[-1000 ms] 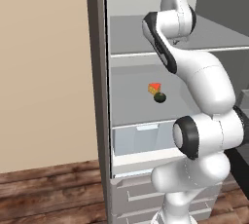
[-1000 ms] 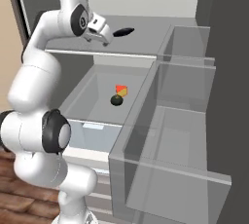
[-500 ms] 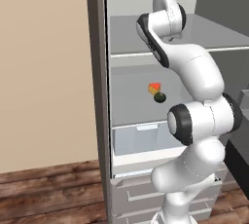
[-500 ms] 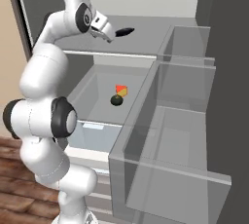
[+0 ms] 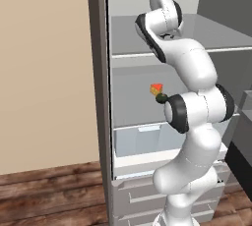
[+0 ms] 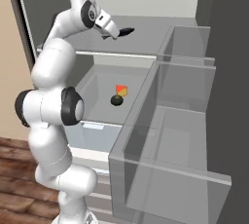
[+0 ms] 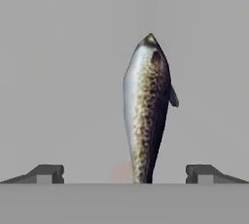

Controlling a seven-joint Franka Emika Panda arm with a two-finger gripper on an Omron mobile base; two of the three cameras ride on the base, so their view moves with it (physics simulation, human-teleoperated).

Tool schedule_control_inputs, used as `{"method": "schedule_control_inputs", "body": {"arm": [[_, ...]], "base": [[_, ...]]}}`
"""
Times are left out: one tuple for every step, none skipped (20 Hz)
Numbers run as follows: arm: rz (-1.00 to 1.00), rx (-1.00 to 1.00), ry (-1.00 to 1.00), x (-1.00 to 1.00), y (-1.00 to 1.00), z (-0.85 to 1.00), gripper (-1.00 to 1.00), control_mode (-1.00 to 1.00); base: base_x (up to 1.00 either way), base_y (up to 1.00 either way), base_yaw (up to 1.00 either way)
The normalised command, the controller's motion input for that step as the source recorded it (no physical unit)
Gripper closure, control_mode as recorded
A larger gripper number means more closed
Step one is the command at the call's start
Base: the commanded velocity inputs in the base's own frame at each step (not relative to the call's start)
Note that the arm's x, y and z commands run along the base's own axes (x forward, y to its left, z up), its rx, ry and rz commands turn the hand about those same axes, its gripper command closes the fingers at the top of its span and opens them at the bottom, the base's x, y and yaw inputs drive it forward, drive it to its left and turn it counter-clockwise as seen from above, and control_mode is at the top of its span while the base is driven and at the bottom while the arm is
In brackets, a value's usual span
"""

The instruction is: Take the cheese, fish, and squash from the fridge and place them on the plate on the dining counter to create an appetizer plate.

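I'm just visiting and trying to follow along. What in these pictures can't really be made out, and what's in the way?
- The fish: in the hand view its tail end is cut off at the bottom.
- The gripper: in the right base view the fingers are too small to tell touching from apart.
- The squash: in the left base view the arm's elbow partly covers it.
- The cheese: too small for detail.

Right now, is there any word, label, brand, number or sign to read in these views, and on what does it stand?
None: no text on the tall grey fridge, the slim dark speckled fish, the yellow-orange cheese wedge, the dark green round squash or the open gripper.
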Motion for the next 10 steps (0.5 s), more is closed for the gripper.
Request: {"method": "schedule_control_inputs", "body": {"arm": [[-0.12,0.00,0.00,0.40,-0.06,-0.12,-1.00,-1.00],[-0.12,0.00,-0.01,0.39,-0.06,-0.14,-1.00,-1.00],[-0.12,0.00,-0.02,0.37,-0.06,-0.19,-1.00,-1.00],[-0.11,0.00,-0.05,0.36,-0.06,-0.23,-1.00,-1.00],[-0.11,0.00,-0.06,0.35,-0.05,-0.26,-1.00,-1.00],[-0.11,0.00,-0.07,0.36,-0.04,-0.30,-1.00,-1.00],[-0.11,0.00,-0.08,0.35,-0.09,-0.33,-1.00,-1.00],[-0.11,0.00,-0.07,0.32,-0.13,-0.34,-1.00,-1.00],[-0.12,0.00,-0.07,0.23,-0.20,-0.39,-1.00,-1.00],[-0.13,0.00,-0.07,0.16,-0.29,-0.41,-1.00,-1.00]], "base": [[0.00,0.00,0.00],[0.00,0.00,0.00],[0.00,0.00,0.00],[0.00,0.00,0.00],[0.00,0.00,0.00],[0.00,0.00,0.00],[0.00,0.00,0.00],[0.00,0.00,0.00],[0.00,0.00,0.00],[0.00,0.00,0.00]]}}
